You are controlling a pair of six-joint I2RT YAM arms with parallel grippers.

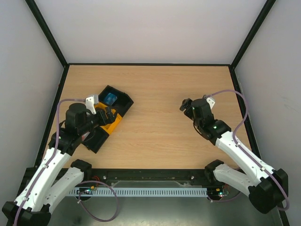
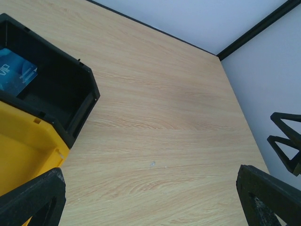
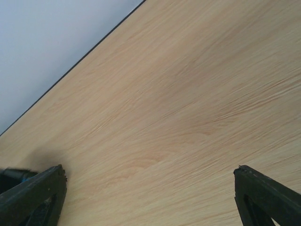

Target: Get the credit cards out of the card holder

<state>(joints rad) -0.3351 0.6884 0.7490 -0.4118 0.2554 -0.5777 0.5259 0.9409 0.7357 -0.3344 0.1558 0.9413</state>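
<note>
Near the left edge of the tabletop point(image 1: 164, 89), top view: a diagonal row of trays, namely a black tray point(image 1: 123, 98) holding a bright blue card point(image 1: 110, 99), then a yellow tray point(image 1: 114, 125) and a second black tray point(image 1: 96, 140). The left gripper point(image 1: 109, 115) hung over the yellow tray and hid part of the row. The blue card was one of the credit cards, but the card holder could not be made out, so its long axis and heading could not be told. The right gripper point(image 1: 186, 105) hung over bare wood toward the right edge, well apart from the trays.

Left wrist view: the left gripper point(image 2: 150, 197) was spread wide and held nothing. The black tray point(image 2: 75, 99) lay at the left with the blue card point(image 2: 16, 73), marked "VIP", in it, and the yellow tray point(image 2: 23, 141) was just beside it.

Right wrist view: the right gripper point(image 3: 150, 197) was spread wide, with nothing between its fingers and only wood grain below.

Surface and room: pale wood tabletop, plain white walls point(image 1: 155, 28), black frame.
</note>
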